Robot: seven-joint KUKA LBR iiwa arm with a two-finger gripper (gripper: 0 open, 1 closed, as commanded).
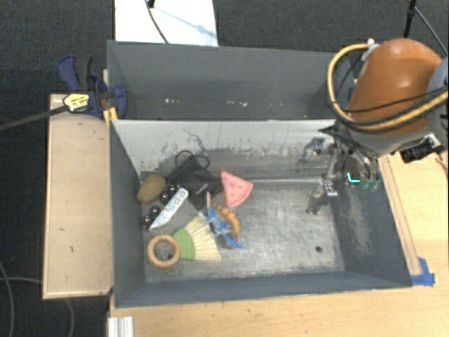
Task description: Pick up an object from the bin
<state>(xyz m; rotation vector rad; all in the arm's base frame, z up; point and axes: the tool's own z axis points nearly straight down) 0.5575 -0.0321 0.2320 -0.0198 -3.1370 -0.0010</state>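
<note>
1. Over the bare right side of the bin (365,251), close to the back wall, the gripper (321,196) is hanging low above the floor. It is sitting well apart from every loose thing.
2. Whether the gripper is standing open or closed, I cannot tell from this angle. Nothing from the bin is showing in its hold.
3. The things to pick from are all lying in the left half of the bin. The pink wedge (236,188) is lying nearest the gripper, with the blue and orange toy figure (226,225) just in front of it. To the left of these, a black object (193,174), a brown stone-like lump (151,187), a string of dark beads (156,209), a green and cream fan (193,243) and a wooden ring (164,250) are crowding together as a heap.
4. By my reading, the task is sitting at its opening step: no thing is being grasped yet.
5. The next move is calling for travel leftward across the floor. After that comes a descent squarely over one thing. The pink wedge looks the easiest choice, since it is lying at the heap's open edge.
6. The bin floor is showing scuffed, scratched grey metal, bare on the right. Dark carpeted floor (42,34) is surrounding the rig.
</note>
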